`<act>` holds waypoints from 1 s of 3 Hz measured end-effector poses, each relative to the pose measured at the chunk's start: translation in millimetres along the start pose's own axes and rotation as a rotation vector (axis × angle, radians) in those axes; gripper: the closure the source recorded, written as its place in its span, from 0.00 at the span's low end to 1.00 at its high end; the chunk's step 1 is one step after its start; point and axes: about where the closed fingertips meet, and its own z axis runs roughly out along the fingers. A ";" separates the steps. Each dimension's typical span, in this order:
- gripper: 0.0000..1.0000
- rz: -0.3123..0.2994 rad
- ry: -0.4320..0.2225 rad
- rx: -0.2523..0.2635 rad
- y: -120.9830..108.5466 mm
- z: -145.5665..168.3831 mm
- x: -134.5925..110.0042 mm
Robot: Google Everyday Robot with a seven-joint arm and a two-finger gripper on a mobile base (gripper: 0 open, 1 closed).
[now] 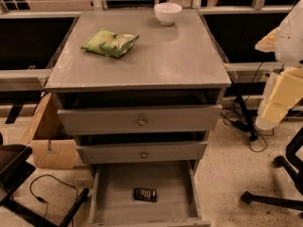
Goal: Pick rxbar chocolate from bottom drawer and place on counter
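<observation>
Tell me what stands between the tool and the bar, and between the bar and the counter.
Nothing visible covers the bar in the open bottom drawer; the tool hangs far off to the right. On the way up, two upper drawers jut out. On the counter, a bag and bowl sit rearward.

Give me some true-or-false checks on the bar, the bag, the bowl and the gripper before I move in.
1. The dark bar lies on the floor of the open bottom drawer. True.
2. The green bag is in the drawer with the bar. False: it lies on the counter.
3. The white bowl stands near the counter's far edge. True.
4. The gripper is holding the bar. False: it hangs at the right edge of the view, beside the counter, well apart from the bar.
</observation>
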 end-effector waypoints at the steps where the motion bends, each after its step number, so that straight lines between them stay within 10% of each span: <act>1: 0.00 0.000 -0.001 0.002 -0.3 -0.2 -0.3; 3: 0.00 -0.001 -0.163 -0.053 35.2 84.0 -35.2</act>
